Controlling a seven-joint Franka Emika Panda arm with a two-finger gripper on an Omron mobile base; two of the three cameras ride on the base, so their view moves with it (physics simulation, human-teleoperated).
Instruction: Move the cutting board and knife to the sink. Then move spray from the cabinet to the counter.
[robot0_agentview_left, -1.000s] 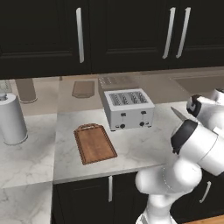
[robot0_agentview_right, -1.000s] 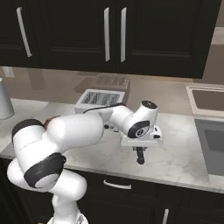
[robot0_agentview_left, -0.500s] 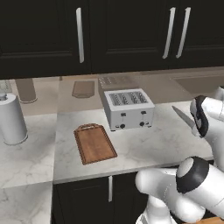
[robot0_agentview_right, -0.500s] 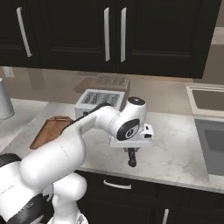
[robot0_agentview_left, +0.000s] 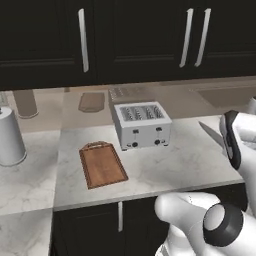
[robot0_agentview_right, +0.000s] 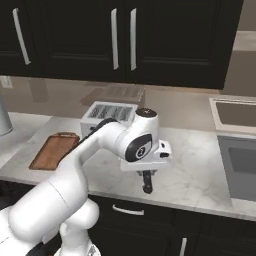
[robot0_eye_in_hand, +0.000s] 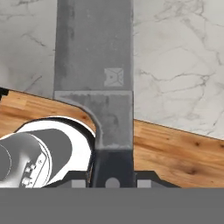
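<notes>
black-handled knife (robot0_agentview_right: 147, 182) – tool (robot0_agentview_right: 147, 176) still gripping, shifted right

I could read no words or numbers anywhere; the one sign I made out was a small square stamp with an envelope-like figure, faint, on the knife (robot0_eye_in_hand: 94, 65) blade just above where it narrowed toward the handle.

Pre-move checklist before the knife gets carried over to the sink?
1. Black-handled knife with pale blade in gripper: ok, handle between the jaws.
2. Knife lifted off the white-grey marble counter: ok.
3. Grey metal sink to the right, basin free: cannot tell, cut off by the frame.
4. Reddish-brown wooden cutting board moved: not ok, lies on the counter.
5. Silver toaster out of the way: ok, behind the arm.
</notes>
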